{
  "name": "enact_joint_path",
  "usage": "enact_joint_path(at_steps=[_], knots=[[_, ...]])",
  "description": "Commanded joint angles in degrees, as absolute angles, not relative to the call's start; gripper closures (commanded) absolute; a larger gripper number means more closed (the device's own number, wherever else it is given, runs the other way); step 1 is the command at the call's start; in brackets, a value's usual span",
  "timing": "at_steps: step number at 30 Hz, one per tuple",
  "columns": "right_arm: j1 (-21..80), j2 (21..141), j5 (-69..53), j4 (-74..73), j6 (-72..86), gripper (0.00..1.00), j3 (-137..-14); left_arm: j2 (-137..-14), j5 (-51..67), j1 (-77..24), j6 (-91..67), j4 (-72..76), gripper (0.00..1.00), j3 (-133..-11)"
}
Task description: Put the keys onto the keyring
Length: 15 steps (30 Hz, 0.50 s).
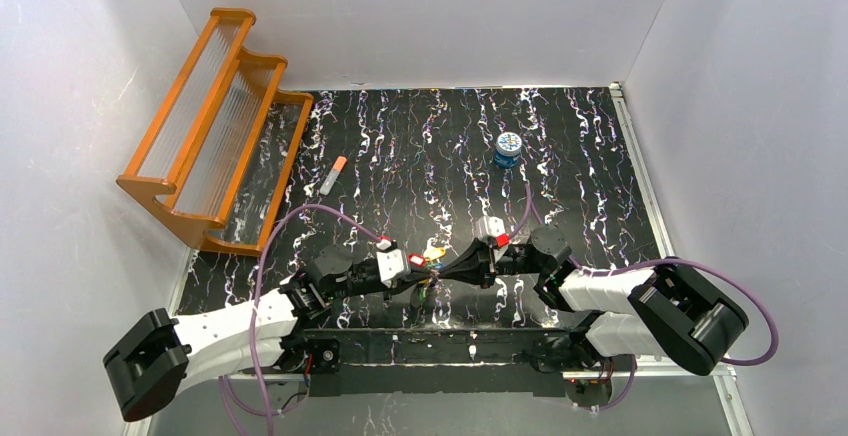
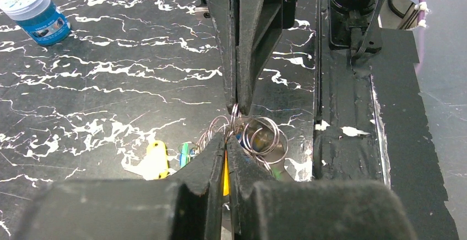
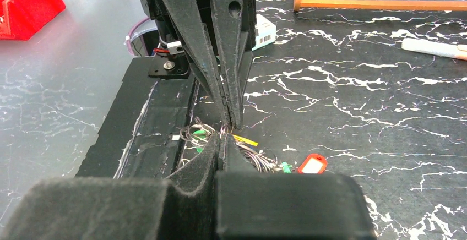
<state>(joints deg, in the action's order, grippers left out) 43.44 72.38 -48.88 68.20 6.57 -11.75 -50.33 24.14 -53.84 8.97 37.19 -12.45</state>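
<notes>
Silvery thin wire loops, tangled together, make up the keyring (image 2: 263,140), which is held just above the desk (image 1: 420,146) near its front edge, between the two arms. The left tool (image 2: 226,142) is pinched closed on the loops from one side, with a sliver of yellow between its fingers. The right tool (image 2: 238,107) is closed on a loop from the opposite side, so the tips nearly meet. The keys (image 2: 156,160) hang around the tangle. The left wrist view shows a yellow head and a green one. Only the right wrist view shows a red head (image 3: 312,163) hanging in the air beside the loops. From above the wire is too fine to make out, and only flecks of yellow and red show where the tools meet. The desk is black with white marble veining, edged by a plain black strip (image 2: 344,157) at the front and boxed in by white walls (image 1: 80,106). Well apart from the tangle, a small blue tin (image 1: 508,149) stands at the back and a white tube (image 1: 333,174) with an orange tip lies farther left. An orange stepped rack (image 1: 215,126) fills the far left corner.
</notes>
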Motion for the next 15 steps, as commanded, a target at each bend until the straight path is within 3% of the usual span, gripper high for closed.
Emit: enact_joint_path(at_steps=[1,15], knots=[[43.2,71.8,-50.3,73.9,7.7,0.99,-13.2,-51.9,25.7,-54.1,10.3,38.2,0.99,-12.6],[43.2,71.7,-49.8,75.6,9.9,0.99,-13.4,-56.4,25.8,-54.1,11.3,37.2,1.0,-15.1]])
